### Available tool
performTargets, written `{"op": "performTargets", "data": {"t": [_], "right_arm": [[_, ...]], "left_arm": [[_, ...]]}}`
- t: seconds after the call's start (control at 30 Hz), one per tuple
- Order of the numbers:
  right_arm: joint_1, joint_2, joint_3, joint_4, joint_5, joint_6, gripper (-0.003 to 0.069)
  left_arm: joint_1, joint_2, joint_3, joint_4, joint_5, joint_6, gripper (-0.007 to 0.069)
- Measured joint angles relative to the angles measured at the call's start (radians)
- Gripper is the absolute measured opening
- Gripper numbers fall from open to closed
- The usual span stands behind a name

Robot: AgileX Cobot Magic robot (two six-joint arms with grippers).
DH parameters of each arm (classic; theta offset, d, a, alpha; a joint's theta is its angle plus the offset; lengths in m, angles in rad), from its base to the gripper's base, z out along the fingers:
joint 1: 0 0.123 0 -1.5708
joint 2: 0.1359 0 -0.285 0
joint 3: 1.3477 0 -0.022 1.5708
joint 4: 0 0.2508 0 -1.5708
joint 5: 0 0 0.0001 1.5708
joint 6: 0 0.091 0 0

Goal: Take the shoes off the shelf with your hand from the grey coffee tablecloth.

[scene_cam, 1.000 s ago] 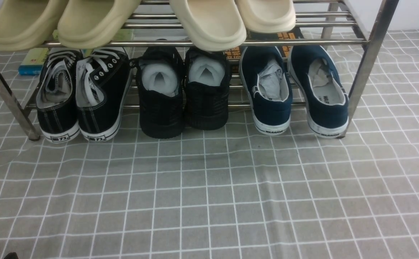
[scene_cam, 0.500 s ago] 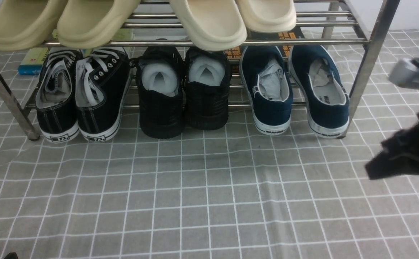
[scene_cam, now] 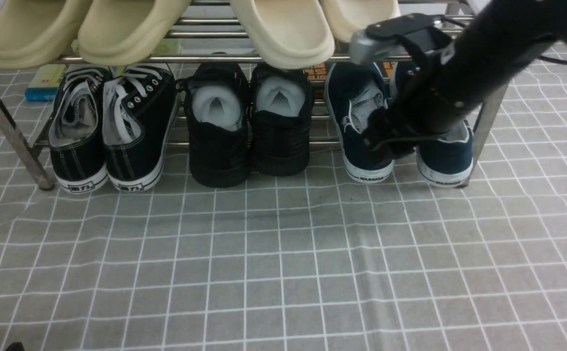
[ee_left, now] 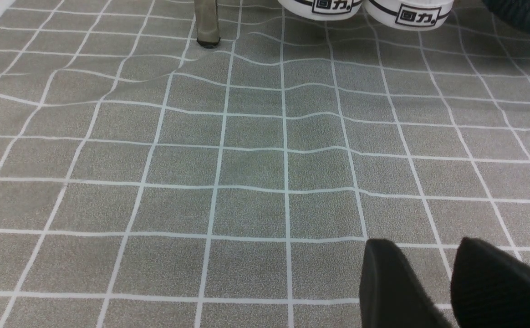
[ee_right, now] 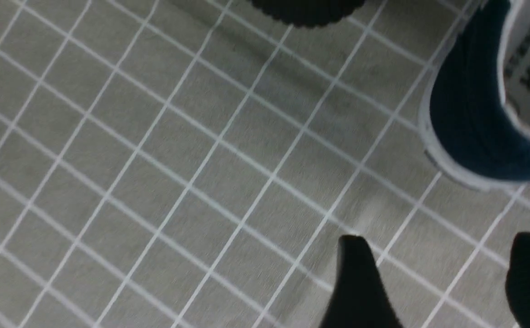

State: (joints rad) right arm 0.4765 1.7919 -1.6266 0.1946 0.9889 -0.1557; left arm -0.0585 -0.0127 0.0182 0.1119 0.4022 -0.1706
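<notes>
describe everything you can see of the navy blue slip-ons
The navy blue slip-ons are a canvas-looking pair with white rubber soles, heel tabs reading WARRIOR and crumpled paper stuffing. They sit side by side at the right end of the shelf, on its lower bars, heels toward the camera and reaching the grey coffee tablecloth. The right arm partly hides them in the front view; its open right pincer hovers near one heel, gripping nothing.

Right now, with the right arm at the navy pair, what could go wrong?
Right gripper is open with nothing between its fingers, so it could close on air. The navy slip-ons sit under the shelf top bar; a straight lift could snag there. The black knit shoes stand close beside and could get bumped.
</notes>
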Motion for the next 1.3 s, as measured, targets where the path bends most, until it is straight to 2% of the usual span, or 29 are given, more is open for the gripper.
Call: {"op": "performTargets", "data": {"t": [0.17,0.43,0.57,0.73,0.77,0.8,0.87,0.97,1.13,1.3], "right_arm": [[0.026,0.087,-0.052,-0.122,-0.112,0.016,0.0486],[0.026,0.179,-0.055,-0.156,-0.256,0.016,0.049],[0.026,0.204,-0.055,-0.158,-0.27,0.016,0.0442],[0.026,0.206,-0.055,-0.174,-0.262,0.016,0.0125],[0.026,0.206,-0.055,-0.173,-0.256,0.016,0.0089],[0.029,0.198,-0.055,-0.171,-0.22,0.016,0.0041],[0.032,0.184,-0.055,-0.174,-0.178,0.016,0.0042],[0.046,0.105,-0.054,-0.154,0.007,0.017,0.0042],[0.085,-0.041,-0.053,-0.099,0.216,0.057,0.0042],[0.163,-0.123,-0.031,-0.094,0.275,0.075,0.0042]], "left_arm": [[0.0,0.0,0.0,0.0,0.0,0.0,0.024],[0.0,0.0,0.0,0.0,0.0,0.0,0.024],[0.0,0.0,0.0,0.001,0.0,0.0,0.024],[0.0,0.0,0.0,0.002,0.0,0.0,0.024],[0.0,0.0,0.0,0.002,0.0,0.0,0.024],[0.0,0.0,0.0,0.002,0.0,0.0,0.024],[0.0,0.0,0.0,0.002,0.0,0.0,0.024],[0.0,0.0,0.0,0.002,0.0,0.0,0.024],[0.0,0.0,0.0,0.003,0.0,0.0,0.024],[0.0,0.0,0.0,0.003,0.0,0.0,0.024]]}}
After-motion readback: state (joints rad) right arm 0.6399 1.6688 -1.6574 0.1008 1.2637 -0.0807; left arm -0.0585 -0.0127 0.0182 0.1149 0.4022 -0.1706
